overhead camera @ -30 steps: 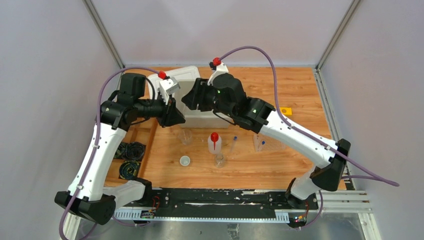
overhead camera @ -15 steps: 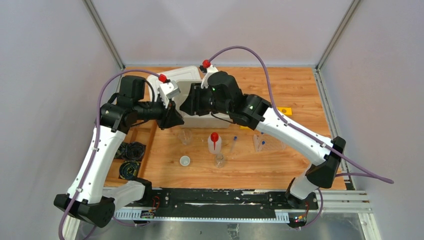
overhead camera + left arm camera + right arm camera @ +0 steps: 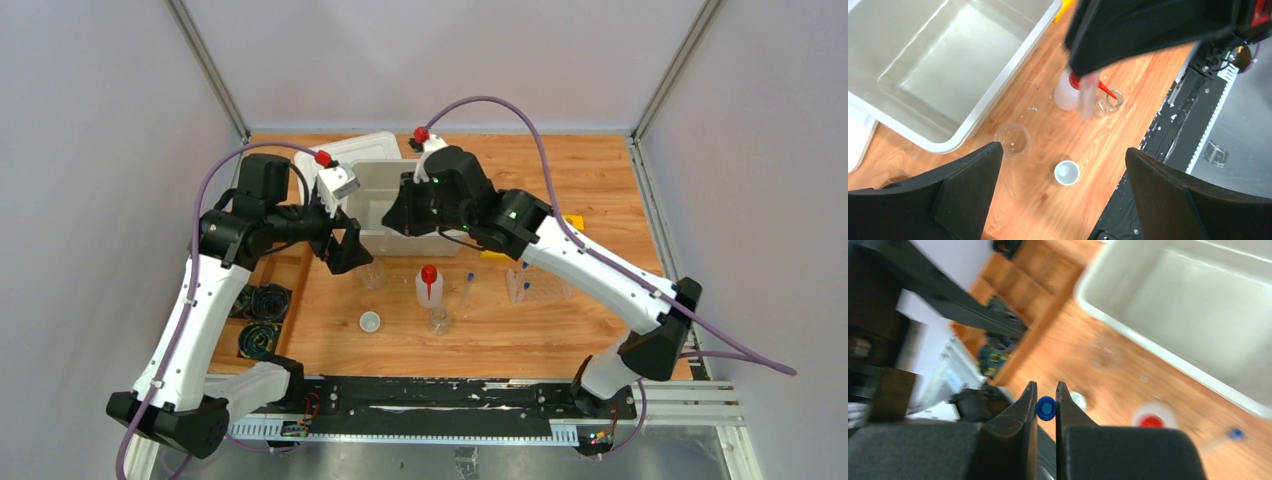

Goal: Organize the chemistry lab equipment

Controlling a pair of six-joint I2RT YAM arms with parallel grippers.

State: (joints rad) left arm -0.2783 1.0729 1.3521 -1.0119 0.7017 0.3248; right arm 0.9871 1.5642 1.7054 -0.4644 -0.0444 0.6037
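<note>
My right gripper (image 3: 397, 214) is shut on a clear blue-capped test tube (image 3: 1046, 408), which hangs blurred (image 3: 1087, 95) above the table in front of the white bin (image 3: 385, 166). My left gripper (image 3: 346, 250) stands wide open and holds nothing, just left of the tube. A clear beaker (image 3: 371, 271) and a tiny white cup (image 3: 1067, 172) sit below it. On the table stand a white squeeze bottle with a red nozzle (image 3: 429, 285) and a small glass flask (image 3: 439, 320). Another tube (image 3: 466, 290) lies flat, and more tubes (image 3: 522, 287) are at the right.
The bin's lid (image 3: 360, 146) lies behind it. Black cable coils (image 3: 265, 300) sit in a wooden tray (image 3: 292, 262) at the left. A small yellow piece (image 3: 572, 222) lies to the right. The black rail (image 3: 430, 390) runs along the near edge.
My left gripper has opened and let go of the test tube. My right gripper has closed on it and drawn back slightly to the right.
</note>
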